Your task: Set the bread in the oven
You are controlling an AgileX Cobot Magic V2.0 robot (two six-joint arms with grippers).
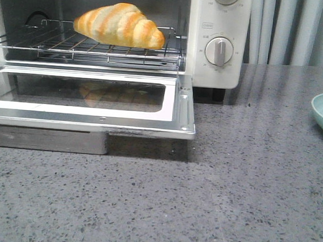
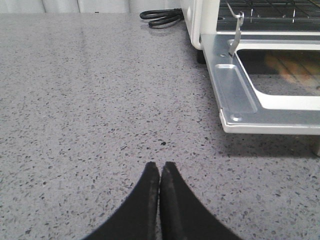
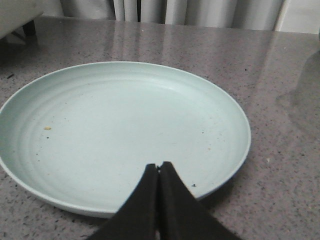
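Black fingers on both arms are pressed together, holding nothing: left gripper (image 2: 159, 170) over bare speckled counter (image 2: 100, 100), just off the corner of the dropped door (image 2: 240, 95), right gripper (image 3: 159, 170) over the pale green plate (image 3: 60, 165). Bread (image 1: 119, 24) already sits on the wire rack (image 1: 56, 46) inside the oven (image 1: 218, 42), long axis running across the opening. Left arm looks nearer for shutting the door.

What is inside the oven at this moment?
Inside the oven, the bread lies on the wire rack, and the door is folded down open. The cavity's left part is cut off by the picture's edge.
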